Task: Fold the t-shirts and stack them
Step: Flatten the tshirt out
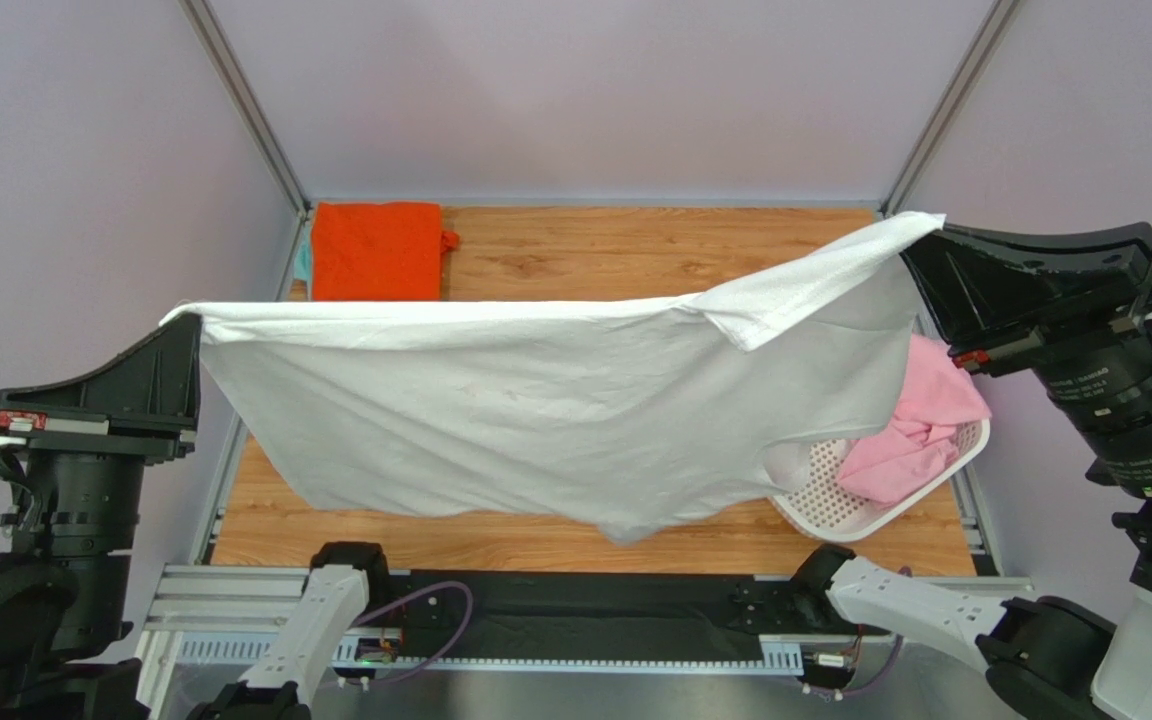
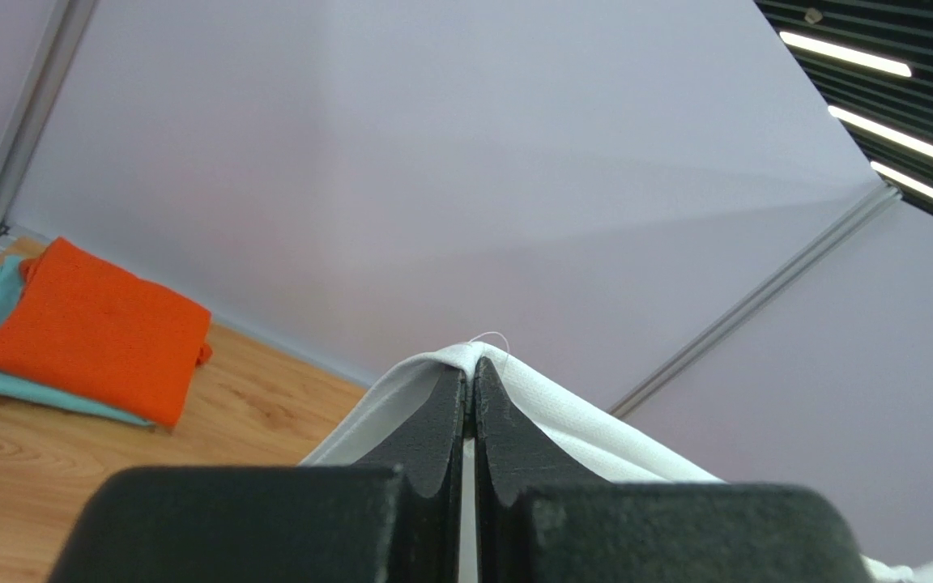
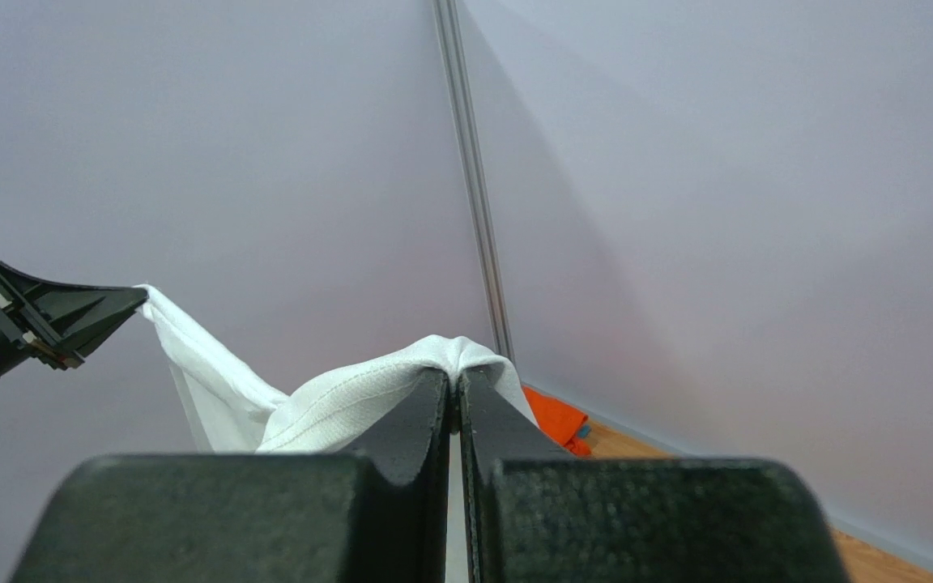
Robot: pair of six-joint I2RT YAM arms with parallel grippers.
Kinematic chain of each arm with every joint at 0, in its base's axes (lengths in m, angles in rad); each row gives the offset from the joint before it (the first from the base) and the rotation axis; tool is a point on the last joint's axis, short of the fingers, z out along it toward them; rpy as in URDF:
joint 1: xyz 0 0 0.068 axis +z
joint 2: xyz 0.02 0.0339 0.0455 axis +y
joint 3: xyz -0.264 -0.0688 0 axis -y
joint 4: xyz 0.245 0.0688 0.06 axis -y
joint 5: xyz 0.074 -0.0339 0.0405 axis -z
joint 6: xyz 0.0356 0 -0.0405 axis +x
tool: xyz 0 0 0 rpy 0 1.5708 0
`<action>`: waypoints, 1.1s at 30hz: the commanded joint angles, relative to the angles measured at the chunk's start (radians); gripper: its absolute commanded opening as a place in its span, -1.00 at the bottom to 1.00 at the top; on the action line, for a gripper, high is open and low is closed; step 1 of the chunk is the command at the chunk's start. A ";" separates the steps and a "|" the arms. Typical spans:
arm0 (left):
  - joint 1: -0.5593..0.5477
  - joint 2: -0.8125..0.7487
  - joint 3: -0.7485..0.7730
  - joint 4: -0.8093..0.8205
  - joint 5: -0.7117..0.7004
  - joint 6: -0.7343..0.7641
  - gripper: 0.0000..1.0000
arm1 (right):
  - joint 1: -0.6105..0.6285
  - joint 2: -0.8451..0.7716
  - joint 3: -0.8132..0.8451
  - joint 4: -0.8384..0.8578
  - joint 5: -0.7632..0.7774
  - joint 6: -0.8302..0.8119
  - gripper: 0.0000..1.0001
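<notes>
Wooden table [image 1: 642,240] sits below the white t-shirt [image 1: 537,405], which I hold stretched in the air, its long axis running left to right. The left gripper [image 2: 473,379] and right gripper [image 3: 454,379] each pinch an upper edge, and the cloth hangs beneath the fingers toward the near edge.

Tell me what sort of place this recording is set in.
Probably a lab robot cell, not a home: plain lilac panels in metal posts enclose a wooden table, and two arms are bolted at its near edge.
</notes>
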 commanded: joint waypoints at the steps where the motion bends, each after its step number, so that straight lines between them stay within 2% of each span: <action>1: 0.005 0.015 0.000 -0.044 -0.016 0.038 -1.00 | 0.000 0.029 0.041 -0.028 -0.037 -0.041 -1.00; 4: 0.005 0.015 -0.079 -0.020 -0.015 0.035 -1.00 | 0.000 0.035 -0.017 0.003 0.003 -0.070 -1.00; 12: 0.005 0.131 -0.348 0.063 -0.108 0.033 -1.00 | -0.020 0.179 -0.187 0.112 0.306 -0.173 -1.00; 14: 0.005 0.179 -0.409 0.097 -0.123 0.036 -1.00 | -0.101 0.214 -0.262 0.150 0.275 -0.142 -1.00; 16: 0.005 0.238 -0.506 0.138 -0.157 0.033 -1.00 | -0.220 0.280 -0.320 0.204 0.152 -0.079 -0.99; 18: 0.005 0.289 -0.608 0.189 -0.180 0.044 -1.00 | -0.279 0.340 -0.411 0.248 0.056 -0.064 -0.99; 21: 0.006 0.446 -0.708 0.286 -0.177 0.067 -1.00 | -0.360 0.484 -0.492 0.328 -0.095 -0.051 -0.99; 22: 0.008 0.551 -0.722 0.334 -0.168 0.076 -1.00 | -0.383 0.534 -0.503 0.365 -0.124 -0.048 -0.99; 24: 0.006 0.668 -0.725 0.374 -0.127 0.093 -1.00 | -0.399 0.680 -0.505 0.386 -0.144 -0.047 -0.99; 27: 0.006 0.959 -0.649 0.408 -0.069 0.108 -1.00 | -0.428 0.879 -0.448 0.388 -0.180 -0.030 -0.99; 31: 0.006 1.125 -0.571 0.416 -0.054 0.127 -1.00 | -0.453 1.055 -0.355 0.376 -0.224 -0.012 -1.00; 33: 0.006 1.153 -0.561 0.424 -0.065 0.133 -1.00 | -0.454 1.101 -0.342 0.371 -0.244 -0.012 -0.99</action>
